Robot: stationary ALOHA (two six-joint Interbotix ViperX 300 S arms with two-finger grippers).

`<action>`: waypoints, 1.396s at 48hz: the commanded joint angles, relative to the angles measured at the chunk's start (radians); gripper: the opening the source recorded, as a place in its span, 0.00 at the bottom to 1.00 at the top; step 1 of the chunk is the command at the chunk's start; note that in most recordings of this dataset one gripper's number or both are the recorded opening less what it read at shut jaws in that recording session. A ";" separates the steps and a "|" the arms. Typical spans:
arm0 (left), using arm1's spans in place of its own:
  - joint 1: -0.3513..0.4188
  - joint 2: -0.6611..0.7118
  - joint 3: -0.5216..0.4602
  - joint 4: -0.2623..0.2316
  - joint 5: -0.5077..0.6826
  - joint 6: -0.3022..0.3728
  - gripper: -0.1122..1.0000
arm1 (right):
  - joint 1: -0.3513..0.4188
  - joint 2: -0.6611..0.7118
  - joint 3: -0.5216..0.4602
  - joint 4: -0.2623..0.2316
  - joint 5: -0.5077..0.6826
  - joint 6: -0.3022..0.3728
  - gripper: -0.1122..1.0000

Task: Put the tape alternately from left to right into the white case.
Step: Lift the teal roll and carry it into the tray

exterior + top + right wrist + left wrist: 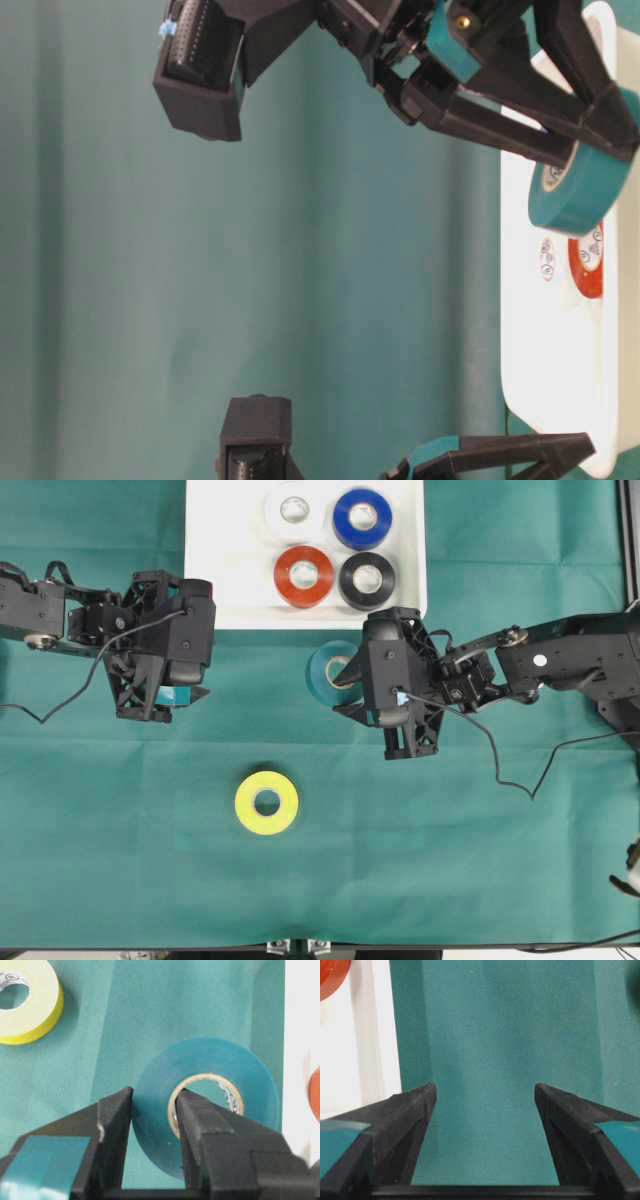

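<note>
Four rolls of tape sit in the white case [225, 590]; the right gripper [152, 1125] pinches a teal roll [325, 675] just beside its rim. The left gripper [165, 702] gapes empty; a yellow roll [266, 802] waits farther off.

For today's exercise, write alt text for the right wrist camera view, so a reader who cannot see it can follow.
The right gripper pinches a teal tape roll, one finger outside the ring, the other through its core, above green cloth. A yellow tape roll lies at upper left; the white case edges the right.
</note>
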 commanded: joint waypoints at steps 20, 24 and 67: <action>-0.021 -0.028 -0.006 -0.002 -0.005 -0.002 0.91 | -0.166 0.072 -0.123 -0.235 -0.101 -0.008 0.35; -0.028 -0.031 -0.006 -0.002 -0.005 -0.002 0.91 | -0.207 0.095 -0.138 -0.261 -0.175 -0.008 0.35; -0.034 -0.032 -0.005 -0.002 -0.008 -0.002 0.91 | -0.353 0.310 -0.281 -0.262 -0.393 -0.008 0.35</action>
